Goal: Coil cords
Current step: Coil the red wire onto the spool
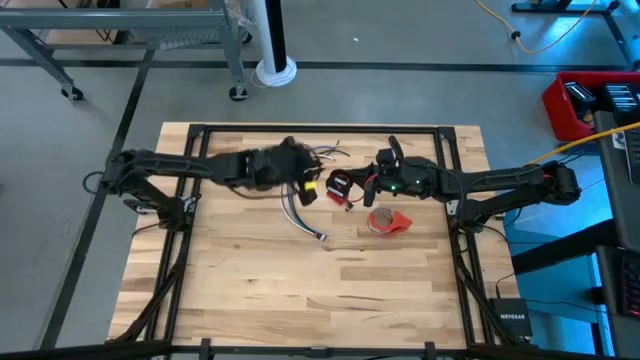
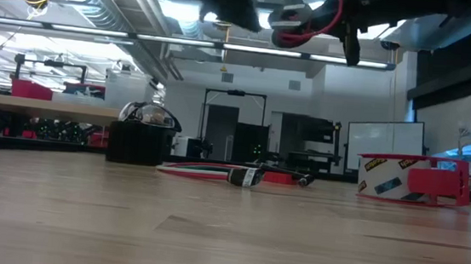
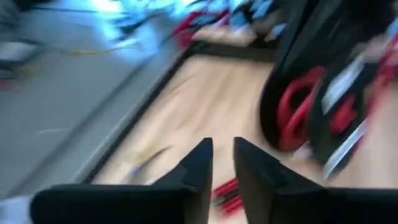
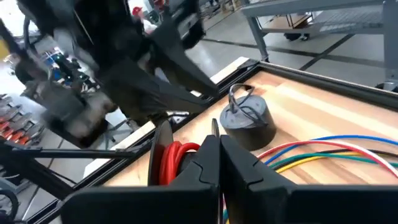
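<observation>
We saw the right gripper (image 4: pixel 214 146) clamped on the small black-and-red coil (image 1: pixel 340 185), held above the table (image 1: pixel 250 300), probably to keep its loops together. The left gripper (image 3: pixel 222 162) stood slightly parted, seemingly empty. The long bundle (image 1: pixel 305 222) lay mid-table, the grey coil (image 4: pixel 247 121) near the far edge; the near boards offered room.

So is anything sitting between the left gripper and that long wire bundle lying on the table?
Nothing visible. The left gripper hangs above the long wire bundle, with only open air and bare table below. The tape roll lies off to the side.
</observation>
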`<action>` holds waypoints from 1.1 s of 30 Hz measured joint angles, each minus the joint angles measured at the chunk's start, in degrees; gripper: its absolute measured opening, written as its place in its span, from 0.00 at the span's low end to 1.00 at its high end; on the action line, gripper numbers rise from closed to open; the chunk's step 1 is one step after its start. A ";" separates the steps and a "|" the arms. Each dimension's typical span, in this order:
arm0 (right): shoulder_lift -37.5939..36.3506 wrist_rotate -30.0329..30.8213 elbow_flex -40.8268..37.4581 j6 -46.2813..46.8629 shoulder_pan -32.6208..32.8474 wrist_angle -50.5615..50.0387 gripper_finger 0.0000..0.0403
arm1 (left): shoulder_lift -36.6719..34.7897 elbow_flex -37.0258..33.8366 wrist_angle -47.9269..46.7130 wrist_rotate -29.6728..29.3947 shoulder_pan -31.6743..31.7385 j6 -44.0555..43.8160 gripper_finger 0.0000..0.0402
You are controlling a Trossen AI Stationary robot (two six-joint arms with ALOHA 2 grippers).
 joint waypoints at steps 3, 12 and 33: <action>0.01 0.02 -0.01 0.00 -0.02 -2.23 0.00 | -0.04 0.07 6.26 9.63 2.24 1.15 0.21; 0.02 0.01 -0.02 0.00 -0.02 -4.42 0.00 | -0.08 0.13 11.97 12.45 3.71 0.69 0.23; 0.02 0.02 -0.02 -0.03 -0.04 -4.32 0.00 | 4.92 0.13 30.33 22.85 1.33 -10.39 0.42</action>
